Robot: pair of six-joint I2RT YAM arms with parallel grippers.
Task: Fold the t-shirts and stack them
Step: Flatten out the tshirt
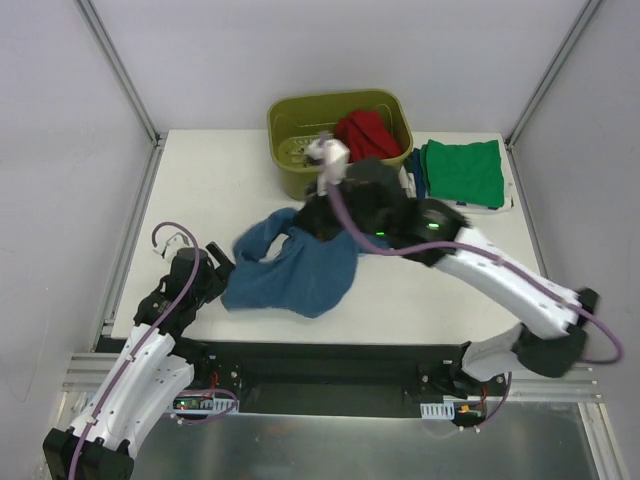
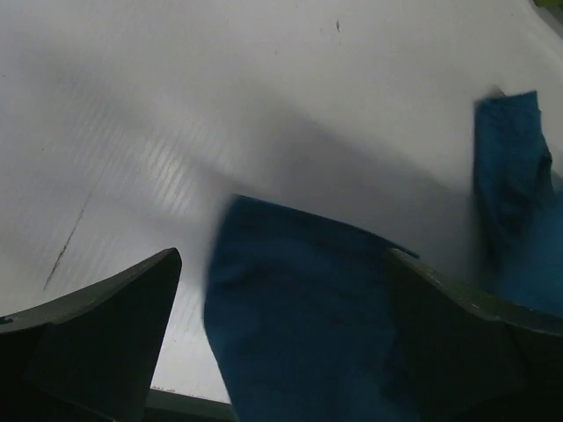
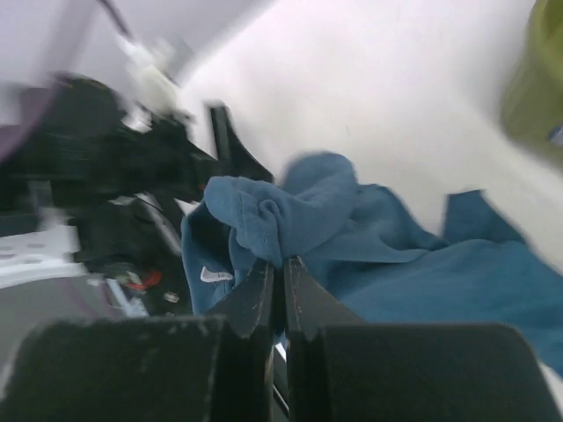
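Right gripper (image 3: 280, 264) pinches the teal-blue t-shirt (image 1: 300, 272) at its 1 o'clock edge; left gripper (image 2: 281, 257), spread, waits at 9 o'clock.

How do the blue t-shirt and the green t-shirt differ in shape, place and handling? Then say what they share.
The blue t-shirt is crumpled and loose; the green t-shirt lies folded flat. The blue t-shirt is mid-table; the green t-shirt sits at the far right, beside the tub. The right gripper pinches the blue t-shirt; nothing holds the green t-shirt. Both are plain cloth, outside the tub.
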